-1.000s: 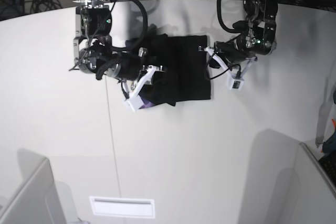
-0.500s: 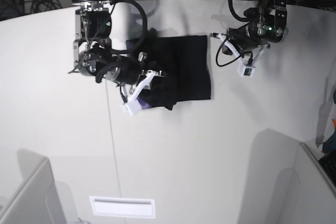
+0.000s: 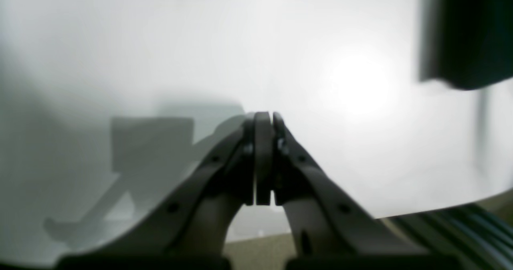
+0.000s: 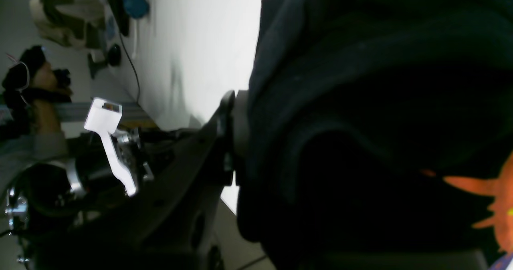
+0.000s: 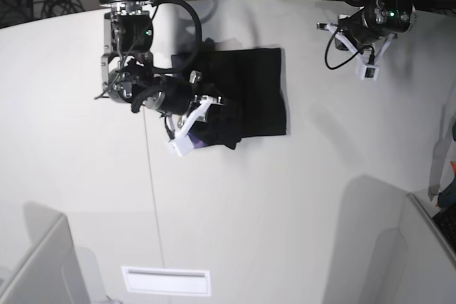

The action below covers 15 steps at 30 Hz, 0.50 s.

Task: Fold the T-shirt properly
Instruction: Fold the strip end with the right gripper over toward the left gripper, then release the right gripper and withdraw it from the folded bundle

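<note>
The black T-shirt (image 5: 246, 90) lies partly folded on the white table (image 5: 285, 197), bunched at its near left corner. My right gripper (image 5: 208, 108) is shut on that bunched corner. In the right wrist view one finger (image 4: 228, 133) presses into the black cloth (image 4: 360, 81), and a patch of orange print (image 4: 481, 190) shows at the lower right. My left gripper (image 5: 329, 30) is shut and empty, well right of the shirt near the table's back edge. In the left wrist view its closed fingertips (image 3: 263, 119) hang over bare table.
A white strip (image 5: 165, 280) lies near the front of the table. Grey partitions stand at the front left (image 5: 35, 268) and front right (image 5: 420, 247). Cables run behind the back edge. A blurred dark shape (image 3: 465, 33) is at the left wrist view's top right.
My left arm has drawn back from the shirt's right edge, up and to the right toward the table's back edge. My right gripper has stayed on the bunched corner, shifting only slightly.
</note>
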### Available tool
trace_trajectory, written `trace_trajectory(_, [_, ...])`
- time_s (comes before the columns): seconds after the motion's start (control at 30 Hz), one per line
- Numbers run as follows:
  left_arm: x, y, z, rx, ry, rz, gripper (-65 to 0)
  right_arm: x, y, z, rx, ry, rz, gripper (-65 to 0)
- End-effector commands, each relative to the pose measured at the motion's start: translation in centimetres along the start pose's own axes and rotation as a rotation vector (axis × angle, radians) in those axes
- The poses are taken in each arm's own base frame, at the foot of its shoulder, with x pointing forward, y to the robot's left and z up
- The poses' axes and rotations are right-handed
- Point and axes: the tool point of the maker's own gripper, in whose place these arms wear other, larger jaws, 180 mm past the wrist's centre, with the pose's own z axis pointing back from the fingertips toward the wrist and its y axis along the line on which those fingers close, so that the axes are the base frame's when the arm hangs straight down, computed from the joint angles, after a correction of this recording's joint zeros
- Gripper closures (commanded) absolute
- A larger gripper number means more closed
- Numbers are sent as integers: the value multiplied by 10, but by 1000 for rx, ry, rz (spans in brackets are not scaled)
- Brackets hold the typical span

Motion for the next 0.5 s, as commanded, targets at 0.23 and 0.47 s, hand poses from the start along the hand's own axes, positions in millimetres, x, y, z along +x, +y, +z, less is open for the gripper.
trace_trajectory(0.23, [8, 39, 21, 76, -56, -3, 0, 4, 8, -6, 39, -10, -15, -413])
trace_trajectory(0.47, [11, 67, 38, 121, -69, -43, 0, -14, 21, -27, 68, 49, 13, -368])
